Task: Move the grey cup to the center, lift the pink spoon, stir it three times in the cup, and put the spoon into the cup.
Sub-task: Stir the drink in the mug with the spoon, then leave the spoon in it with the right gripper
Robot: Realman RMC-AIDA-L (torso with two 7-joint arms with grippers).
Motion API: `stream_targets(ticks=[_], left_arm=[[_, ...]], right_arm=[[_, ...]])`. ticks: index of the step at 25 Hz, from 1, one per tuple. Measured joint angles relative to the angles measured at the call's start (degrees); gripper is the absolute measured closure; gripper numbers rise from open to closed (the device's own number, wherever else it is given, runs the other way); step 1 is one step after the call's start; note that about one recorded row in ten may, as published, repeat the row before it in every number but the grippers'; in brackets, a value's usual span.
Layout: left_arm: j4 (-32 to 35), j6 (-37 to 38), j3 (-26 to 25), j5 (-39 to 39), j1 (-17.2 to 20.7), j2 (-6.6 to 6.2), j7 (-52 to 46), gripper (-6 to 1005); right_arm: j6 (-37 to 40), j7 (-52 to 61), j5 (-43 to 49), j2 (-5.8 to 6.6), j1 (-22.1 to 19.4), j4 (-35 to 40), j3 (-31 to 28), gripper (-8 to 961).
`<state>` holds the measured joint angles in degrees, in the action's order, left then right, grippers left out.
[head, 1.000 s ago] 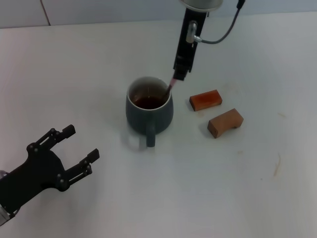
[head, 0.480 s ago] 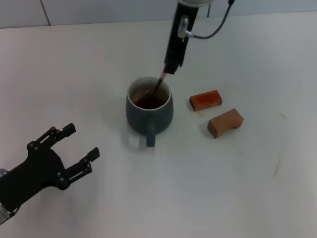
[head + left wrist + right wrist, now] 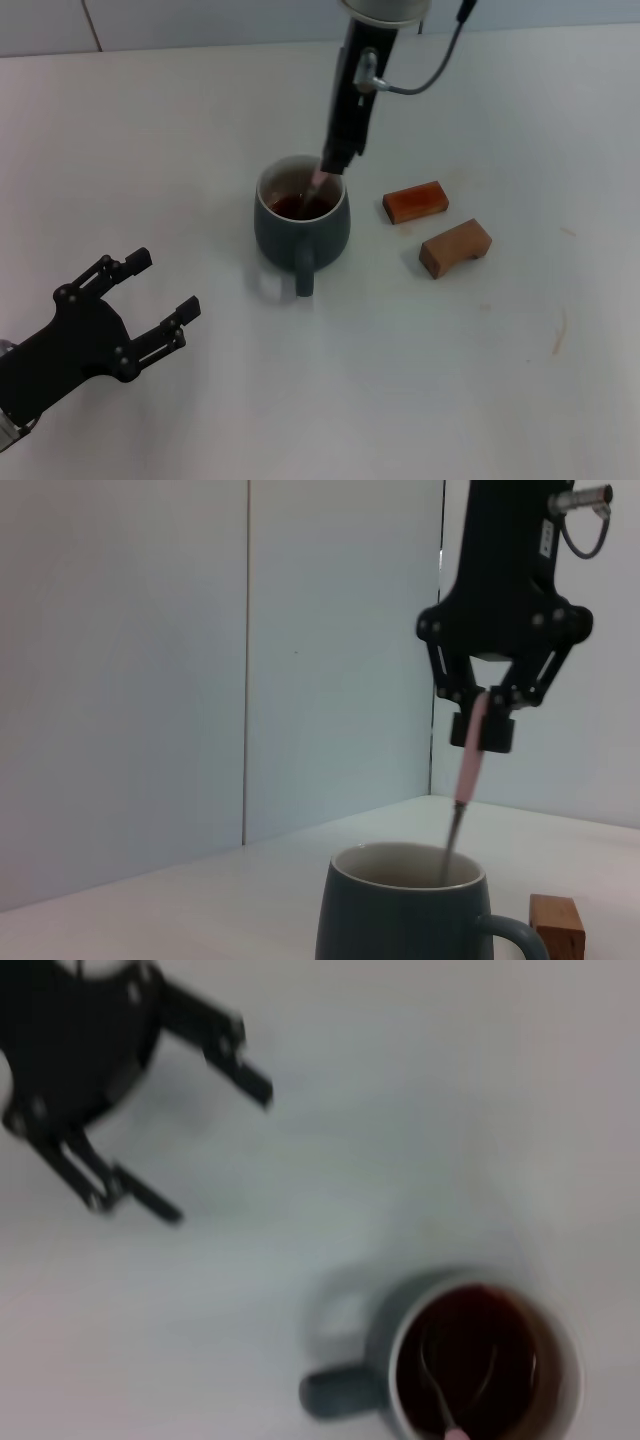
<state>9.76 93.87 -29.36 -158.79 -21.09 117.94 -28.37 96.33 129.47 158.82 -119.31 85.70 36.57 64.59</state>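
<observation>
**Surfaces and finishes around the mug**

The grey cup (image 3: 301,222) looks like glazed ceramic — smooth, with a soft sheen outside and a paler inside wall. The liquid in it is dark and glossy. The pink spoon (image 3: 320,184), dipping into the cup, has a pale matt handle and a grey metal neck. Right of the cup, two wooden blocks (image 3: 415,202) (image 3: 455,247) look matt and unvarnished. The table (image 3: 420,360) is white, smooth, matt — faintly scuffed. Both grippers' (image 3: 337,160) (image 3: 145,295) parts appear black and matt.
</observation>
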Motion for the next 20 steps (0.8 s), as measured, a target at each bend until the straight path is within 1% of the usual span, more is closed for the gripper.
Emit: stream_targets(ticks=[1,5,6,10,14,20], left_arm=[[0.0,0.0,0.0,0.0,0.0,0.02,0.0,186],[0.0,0.0,0.0,0.1,0.0,0.07,0.0,186],[0.0,0.0,0.0,0.1,0.0,0.08,0.0,186],[-0.1,0.0,0.0,0.2,0.0,0.09,0.1,186],[-0.2,0.0,0.0,0.2,0.0,0.09,0.2,186],[-0.4,0.0,0.0,0.2,-0.1,0.1,0.2,186]], right_arm=[[-1.6,0.5,0.0,0.12,-0.1,0.2,0.0,825],[-3.5,2.0,2.1,0.16,-0.3,-0.1,0.2,824],[-3.6,2.4,3.4,0.14,-0.3,-0.3,0.2,824],[-2.4,2.5,4.1,0.12,-0.2,-0.4,0.4,824],[-0.6,1.4,2.9,-0.02,-0.1,-0.4,0.4,824],[-2.2,0.7,-0.5,0.03,-0.5,0.1,0.3,823]])
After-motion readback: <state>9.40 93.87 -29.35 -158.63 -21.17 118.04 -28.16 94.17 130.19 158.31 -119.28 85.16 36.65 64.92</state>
